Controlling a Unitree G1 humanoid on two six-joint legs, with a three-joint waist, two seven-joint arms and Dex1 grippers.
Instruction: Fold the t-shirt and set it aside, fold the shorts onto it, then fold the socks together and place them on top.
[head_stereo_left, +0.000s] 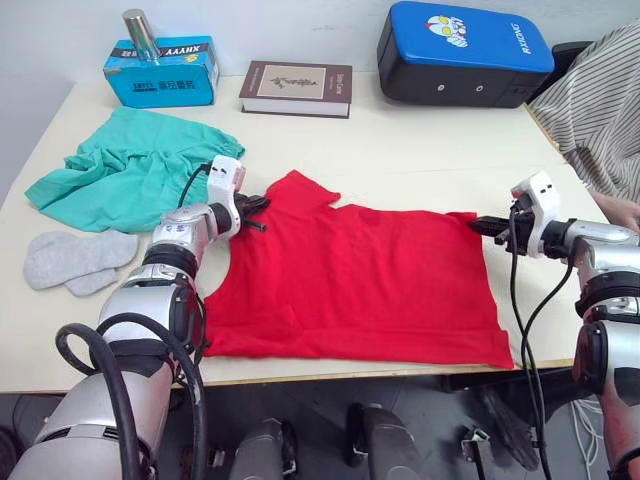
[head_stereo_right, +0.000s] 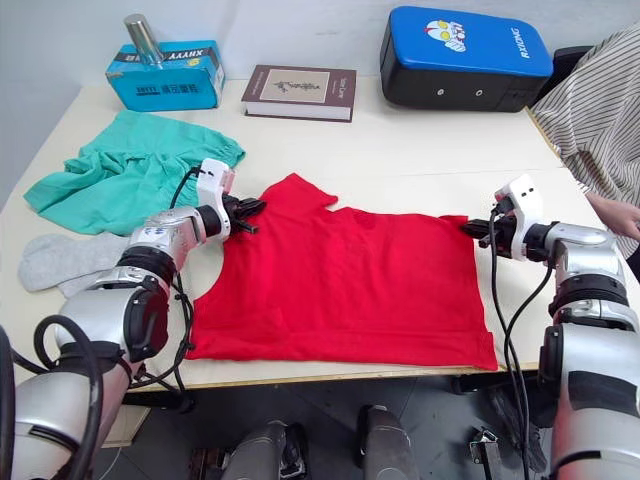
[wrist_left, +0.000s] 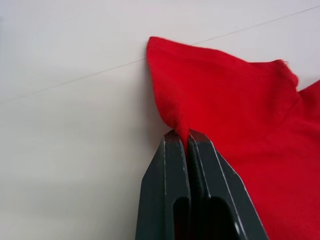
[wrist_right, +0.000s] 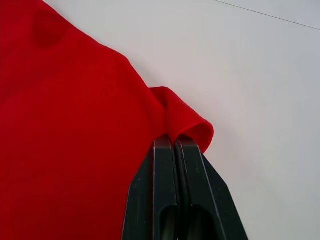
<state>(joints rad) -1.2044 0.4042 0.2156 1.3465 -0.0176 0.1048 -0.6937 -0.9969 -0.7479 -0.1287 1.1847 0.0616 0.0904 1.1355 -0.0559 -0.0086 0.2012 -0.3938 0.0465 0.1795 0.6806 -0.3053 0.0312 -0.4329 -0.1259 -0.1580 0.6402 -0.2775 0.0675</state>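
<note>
The red t-shirt (head_stereo_left: 355, 280) lies spread out flat in the middle of the pale table (head_stereo_left: 420, 140), near the front edge. The left gripper (head_stereo_left: 257, 212) is at the shirt's left far corner, by the sleeve, and its 2 black fingers (wrist_left: 172, 195) are pressed tight together with a bit of red cloth pinched between them. The right gripper (head_stereo_left: 485, 227) is at the shirt's right far corner, and its 2 fingers (wrist_right: 167, 195) are also squeezed together on a small rolled fold of the red cloth. The teal-green shorts (head_stereo_left: 135, 165) lie in a loose, bunched heap on the left side of the table, just beside the shirt and the left arm. The 2 light grey socks (head_stereo_left: 75, 260) lie in front of the shorts, near the table's left edge, one partly on top of the other. At the back of the table there is a blue tissue box (head_stereo_left: 162, 72) with a silver can (head_stereo_left: 140, 35) on it, a brown book (head_stereo_left: 296, 88) next to it, and a blue and black case (head_stereo_left: 465, 55) further right. A person's hand (head_stereo_left: 618, 210) and a striped sleeve (head_stereo_left: 600, 100) are at the right edge.
</note>
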